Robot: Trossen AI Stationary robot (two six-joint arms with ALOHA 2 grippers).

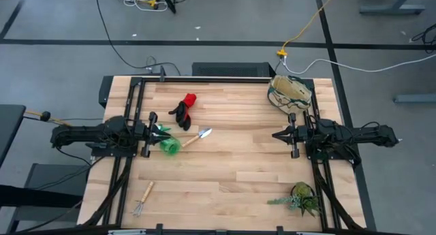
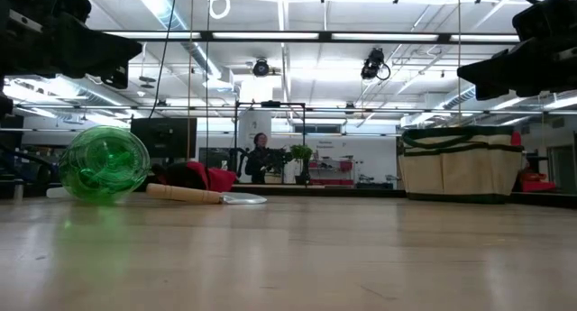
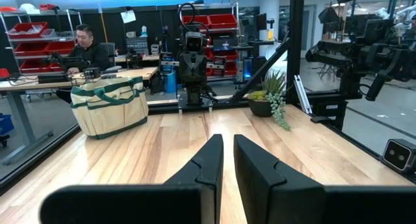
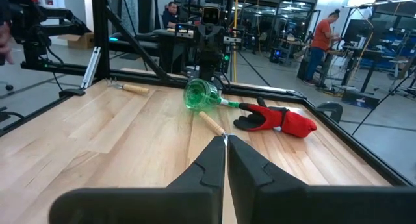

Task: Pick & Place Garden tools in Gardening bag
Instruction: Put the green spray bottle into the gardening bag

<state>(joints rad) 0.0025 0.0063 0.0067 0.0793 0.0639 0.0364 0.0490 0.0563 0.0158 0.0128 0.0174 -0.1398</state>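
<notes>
Workshop bench (image 1: 231, 167) of pale wood: nothing bagged, both arms parked with fingers clenched on nothing.

Beige, green-trimmed fabric gardening bag (image 1: 290, 92) sits at the far right corner. The left gripper (image 1: 151, 134) crowds the green plastic piece (image 1: 169, 147), wooden-handled silver trowel (image 1: 197, 137) and red-and-black gloves (image 1: 184, 110); the round piece could roll if nudged. The right gripper (image 1: 291, 134) waits near the bag, whose soft rim may fold under a drop.
</notes>
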